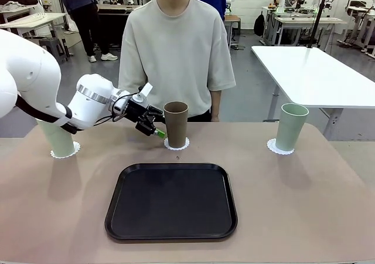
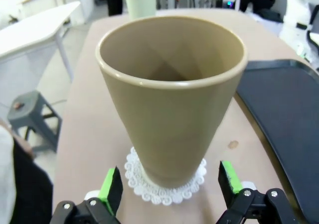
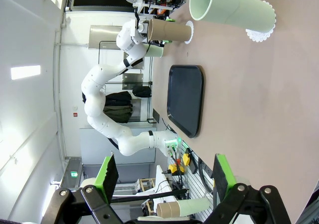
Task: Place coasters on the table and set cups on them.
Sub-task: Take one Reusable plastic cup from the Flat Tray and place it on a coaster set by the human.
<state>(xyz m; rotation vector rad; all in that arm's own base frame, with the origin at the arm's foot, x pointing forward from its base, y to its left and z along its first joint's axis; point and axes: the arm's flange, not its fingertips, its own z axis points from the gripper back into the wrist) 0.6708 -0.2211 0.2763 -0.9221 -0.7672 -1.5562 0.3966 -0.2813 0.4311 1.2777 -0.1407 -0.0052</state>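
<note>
Centrally in the front view, the brown cup (image 1: 176, 123) stands upright on a white coaster (image 1: 176, 144) just above the top edge of the black tray (image 1: 171, 201), which lies empty in the lower middle of the frame. The left gripper (image 1: 153, 128) reaches in from the left, level with the lower half of this cup; its jaws are spread wide and hold nothing, with one green pad (image 1: 160, 134) just beside the cup's wall. In the left wrist view the same brown cup (image 2: 172, 97) fills the centre, its base sitting on the lacy doily (image 2: 166, 186), while the two green fingertips (image 2: 110, 184) rise at the bottom edge on either side of the base, apart from it.

Toward the left edge of the front view, a pale green cup (image 1: 59, 138) rests on its coaster (image 1: 64, 152), partly hidden behind the white arm. At the right, the second pale green cup (image 1: 291, 127) stands on another coaster (image 1: 278, 148). All three sit along the upper part of the beige-pink table (image 1: 304, 205). A person in a light shirt (image 1: 177, 53) stands at the far side behind the brown cup.

In the right wrist view, rolled sideways, the right gripper (image 3: 163, 173) shows its green pads at the bottom edge, jaws wide and empty, well apart from the green cup (image 3: 232, 9) at the upper right.
</note>
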